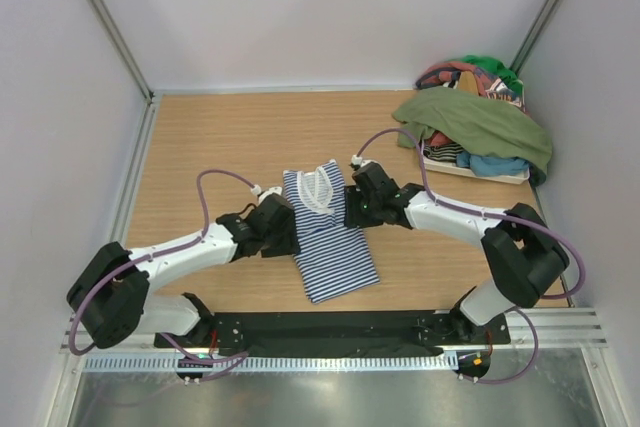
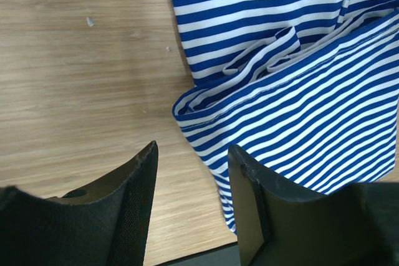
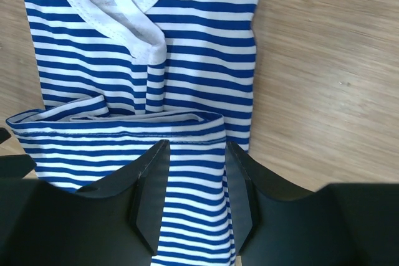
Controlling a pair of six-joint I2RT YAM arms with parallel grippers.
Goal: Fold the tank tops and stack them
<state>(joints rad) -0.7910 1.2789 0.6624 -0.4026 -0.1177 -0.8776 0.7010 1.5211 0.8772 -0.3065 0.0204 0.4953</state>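
Nearest the bases, the left gripper sat at the left edge of the striped tank top, and the right gripper at its right edge a little farther out. From above, neither pair of jaws could be read; the wrist cameras settled that. The left wrist view showed the left gripper released, its fingers parted over bare wood, with the cloth's folded edge just beside the right-hand finger. The right wrist view showed the right gripper also released, jaws parted over flat striped cloth and clenching nothing.

Only the wrist views revealed a fold: a stitched hem band lay doubled across the body of the top, below the white V neckline. The overhead view alone gave the whole outline. The top lay mid-table, long axis running near to far, neckline pointing away from the arms, and the near end skewed toward the right.

Farthest off, in the right corner, an olive green top was draped over a heap of clothes in a white tray, well apart from the striped one.
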